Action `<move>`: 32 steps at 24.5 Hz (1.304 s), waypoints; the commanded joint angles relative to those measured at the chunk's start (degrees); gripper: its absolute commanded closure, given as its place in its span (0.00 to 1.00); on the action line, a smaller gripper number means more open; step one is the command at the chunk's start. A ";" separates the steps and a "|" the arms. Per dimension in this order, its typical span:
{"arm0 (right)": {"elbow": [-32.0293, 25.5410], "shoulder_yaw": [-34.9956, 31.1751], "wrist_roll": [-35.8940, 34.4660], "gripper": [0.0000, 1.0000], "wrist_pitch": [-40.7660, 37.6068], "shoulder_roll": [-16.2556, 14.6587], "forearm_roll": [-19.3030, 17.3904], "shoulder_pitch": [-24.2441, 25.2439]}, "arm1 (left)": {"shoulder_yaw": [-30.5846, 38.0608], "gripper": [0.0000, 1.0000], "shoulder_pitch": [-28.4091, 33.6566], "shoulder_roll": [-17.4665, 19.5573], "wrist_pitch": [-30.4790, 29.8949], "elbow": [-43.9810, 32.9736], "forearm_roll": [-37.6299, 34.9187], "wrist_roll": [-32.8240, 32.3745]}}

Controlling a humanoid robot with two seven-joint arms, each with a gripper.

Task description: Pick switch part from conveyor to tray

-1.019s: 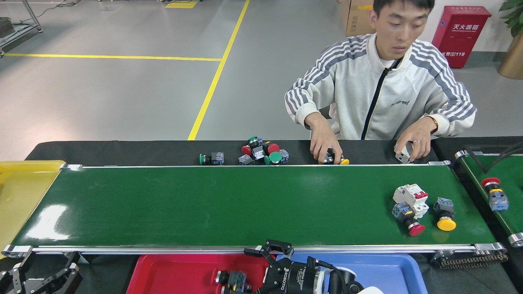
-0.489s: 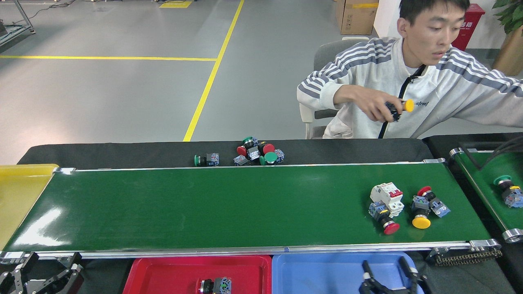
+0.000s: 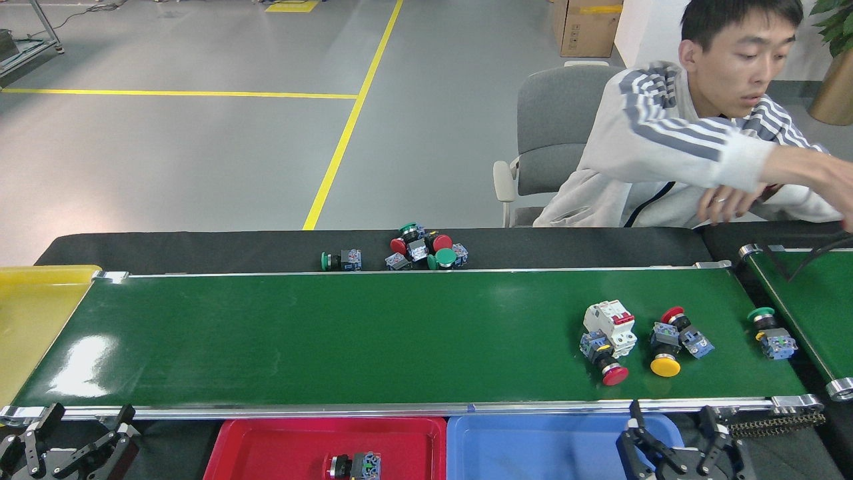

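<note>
The conveyor is a wide dark-green belt across the middle. Toward its right end lie a white breaker block, a red-capped switch part, a yellow-capped one, a second red-capped one and a green-capped one. Below the near rail sit a red tray holding one switch part and a blue tray. My right gripper is open at the bottom right, below the rail. My left gripper is open at the bottom left corner.
A person sits behind the belt at the right, arms stretched right toward a second green belt. A pile of switch parts and a single green one lie on the black strip behind. A yellow bin stands left.
The parts on the belt have drifted left and a green-capped one has come onto its right end. My right gripper swung from the red tray to the bottom right. The person reached right.
</note>
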 commanded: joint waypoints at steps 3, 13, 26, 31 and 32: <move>2.70 3.27 4.21 0.01 0.94 0.56 1.29 -5.24 | 0.32 0.00 -1.07 0.85 0.23 -0.43 -0.26 0.37; 13.69 14.52 6.85 0.59 8.68 0.03 1.38 -16.67 | -0.38 0.00 -1.77 0.68 0.23 -0.16 -0.52 0.37; 6.04 25.60 7.99 0.98 7.54 -0.32 1.12 -16.14 | -0.30 0.00 -2.83 0.85 0.14 0.10 -0.43 0.37; 1.65 37.11 7.73 0.40 -0.55 -0.06 1.29 -16.14 | -0.30 0.00 -2.21 0.85 0.06 0.10 -0.43 0.37; 1.65 38.78 7.73 0.00 -1.34 0.38 1.38 -16.14 | -0.30 0.00 -2.30 0.85 0.06 0.01 -0.43 0.37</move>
